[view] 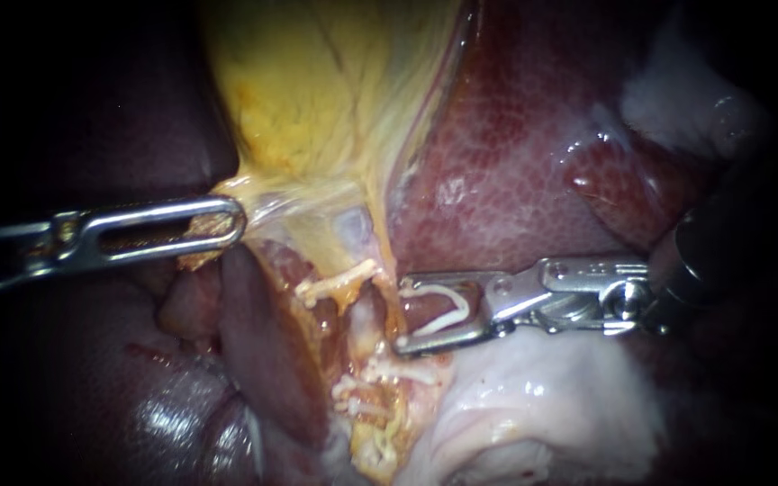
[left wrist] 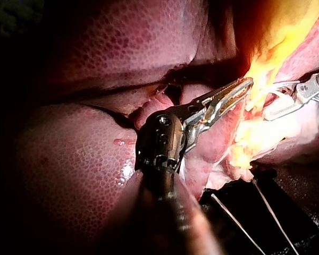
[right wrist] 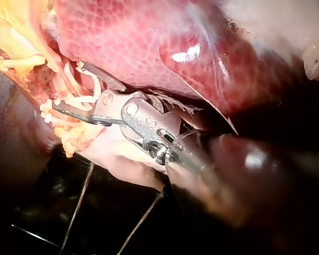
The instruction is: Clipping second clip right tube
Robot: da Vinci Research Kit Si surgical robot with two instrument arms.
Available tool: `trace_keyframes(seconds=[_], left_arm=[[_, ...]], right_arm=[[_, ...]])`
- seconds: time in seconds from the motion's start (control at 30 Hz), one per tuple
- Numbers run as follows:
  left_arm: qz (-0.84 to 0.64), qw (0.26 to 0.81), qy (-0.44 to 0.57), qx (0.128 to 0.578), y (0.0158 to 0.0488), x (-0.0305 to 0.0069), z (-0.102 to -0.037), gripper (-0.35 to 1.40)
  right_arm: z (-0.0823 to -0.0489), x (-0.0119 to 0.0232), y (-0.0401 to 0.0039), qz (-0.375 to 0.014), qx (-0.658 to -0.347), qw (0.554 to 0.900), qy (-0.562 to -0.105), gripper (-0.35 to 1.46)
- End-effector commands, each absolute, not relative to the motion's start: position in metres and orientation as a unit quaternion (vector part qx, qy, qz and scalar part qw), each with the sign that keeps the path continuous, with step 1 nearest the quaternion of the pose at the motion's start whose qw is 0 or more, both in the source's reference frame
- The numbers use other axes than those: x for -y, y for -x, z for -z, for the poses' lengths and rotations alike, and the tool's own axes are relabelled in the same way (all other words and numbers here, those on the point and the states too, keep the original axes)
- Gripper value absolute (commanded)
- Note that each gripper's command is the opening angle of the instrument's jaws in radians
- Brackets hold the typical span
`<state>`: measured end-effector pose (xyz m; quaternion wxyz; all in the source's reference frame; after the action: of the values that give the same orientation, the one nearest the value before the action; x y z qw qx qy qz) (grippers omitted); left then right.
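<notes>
The right instrument (view: 402,313) carries a white clip (view: 456,301) between its wide-spread jaws, both touching it, their tips just beside the pale right tube (view: 366,324), above a lower clip (view: 402,369) across it. The left instrument (view: 227,220) has its jaws clamped on yellowish tissue at the gallbladder (view: 317,81) neck, beside the liver (view: 515,153)

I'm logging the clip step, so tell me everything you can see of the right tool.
The right tool is bright metal on a dark shaft and comes in level from the right. Its two slim jaws stand apart, carrying a curved white clip between them. Their tips reach a pale tube; whether it lies between them is unclear. Pale tissue lies just below.
</notes>
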<state>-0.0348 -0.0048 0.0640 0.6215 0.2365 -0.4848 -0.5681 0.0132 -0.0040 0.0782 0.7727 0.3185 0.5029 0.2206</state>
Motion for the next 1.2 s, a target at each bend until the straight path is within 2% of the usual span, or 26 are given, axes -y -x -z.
trace_keyframes(seconds=[0.03, 0.3, 0.6, 0.63, 0.73, 0.77, 1.2], left_arm=[[0.568, 0.621, -0.236, 0.485, 0.0348, 0.0048, -0.0640, -0.35], [0.568, 0.621, -0.236, 0.485, 0.0349, 0.0049, -0.0641, -0.35], [0.568, 0.621, -0.236, 0.485, 0.0349, 0.0049, -0.0642, -0.35], [0.568, 0.621, -0.236, 0.485, 0.0349, 0.0049, -0.0642, -0.35], [0.568, 0.621, -0.235, 0.485, 0.0350, 0.0050, -0.0642, -0.35], [0.568, 0.621, -0.236, 0.485, 0.0350, 0.0050, -0.0642, -0.35], [0.568, 0.621, -0.235, 0.485, 0.0350, 0.0050, -0.0643, -0.35]], right_arm=[[-0.0780, 0.0042, -0.0135, -0.216, -0.507, 0.768, -0.326, 0.59], [-0.0779, 0.0068, -0.0146, -0.180, -0.503, 0.757, -0.377, 0.51], [-0.0791, 0.0079, -0.0152, -0.184, -0.496, 0.756, -0.386, 0.49], [-0.0790, 0.0078, -0.0151, -0.186, -0.495, 0.755, -0.388, 0.39], [-0.0787, 0.0074, -0.0146, -0.206, -0.484, 0.750, -0.402, -0.23], [-0.0788, 0.0071, -0.0145, -0.208, -0.482, 0.749, -0.404, -0.35], [-0.0796, 0.0069, -0.0142, -0.213, -0.475, 0.751, -0.407, -0.35]])
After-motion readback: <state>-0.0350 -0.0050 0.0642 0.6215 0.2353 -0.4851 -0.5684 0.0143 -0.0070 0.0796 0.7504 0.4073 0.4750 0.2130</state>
